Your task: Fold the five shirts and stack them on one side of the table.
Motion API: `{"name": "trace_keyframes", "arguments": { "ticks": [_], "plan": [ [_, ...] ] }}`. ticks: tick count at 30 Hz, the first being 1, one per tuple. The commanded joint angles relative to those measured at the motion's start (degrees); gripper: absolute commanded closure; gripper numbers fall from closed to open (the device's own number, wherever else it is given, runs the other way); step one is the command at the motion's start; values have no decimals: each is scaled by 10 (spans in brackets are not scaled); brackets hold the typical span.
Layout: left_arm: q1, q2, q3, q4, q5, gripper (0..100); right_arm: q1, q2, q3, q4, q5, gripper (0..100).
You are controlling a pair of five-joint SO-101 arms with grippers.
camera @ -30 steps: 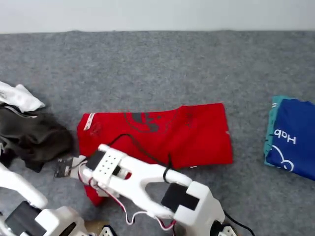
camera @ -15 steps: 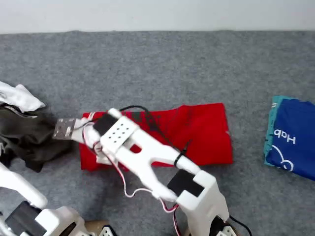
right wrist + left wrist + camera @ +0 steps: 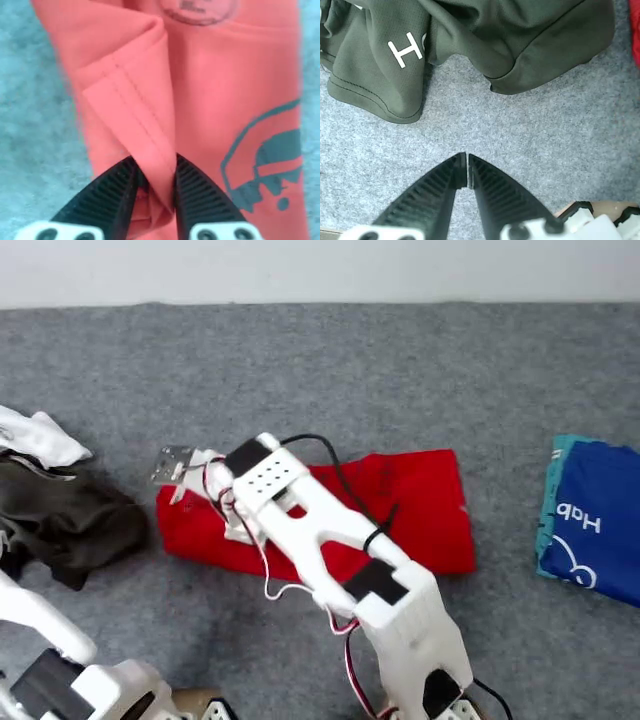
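A red shirt [image 3: 410, 510] lies flat across the middle of the grey table, its near edge doubled over. My right gripper [image 3: 218, 495] is at the shirt's left end, shut on a hemmed fold of the red shirt [image 3: 225, 75]; the black fingers [image 3: 192, 182] pinch that fold in the right wrist view, right gripper [image 3: 155, 162]. A crumpled dark olive shirt [image 3: 70, 520] and a white shirt [image 3: 35, 435] lie at the left edge. My left gripper [image 3: 468, 156] is shut and empty over bare table, just short of the dark olive shirt [image 3: 520, 40].
A folded blue shirt [image 3: 595, 525] lies on a teal one [image 3: 553, 490] at the right edge of the table. The left arm's base [image 3: 60, 670] stands at the front left corner. Bare grey table [image 3: 350, 370] stretches behind the red shirt.
My right gripper has moved from the red shirt's front left corner toward the far side, carrying the near edge with it. The shirt is now a narrower strip. The left arm has stayed put.
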Motion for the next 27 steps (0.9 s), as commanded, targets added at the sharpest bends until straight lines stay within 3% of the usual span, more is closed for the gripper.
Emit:
{"name": "trace_keyframes", "arguments": {
  "ticks": [1, 6, 11, 14, 18, 23, 27],
  "plan": [
    [2, -5, -7, -10, -4, 981, 18, 0, -64, 22, -12, 898],
    [2, -5, -7, -10, -4, 981, 36, 16, -122, 49, -56, 773],
    [2, -5, -7, -9, -4, 981, 56, 25, -156, 69, -67, 757],
    [2, -5, -7, -9, -4, 981, 41, 16, -193, 109, -66, 817],
    [2, -5, -7, -9, -4, 981, 16, 18, -243, 165, -65, 996],
    [2, -5, -7, -7, -4, 981, 2, 33, -243, 225, -65, 990],
    [2, -5, -7, -6, -4, 981, 35, 90, -243, 236, -65, 989]
  ]
}}
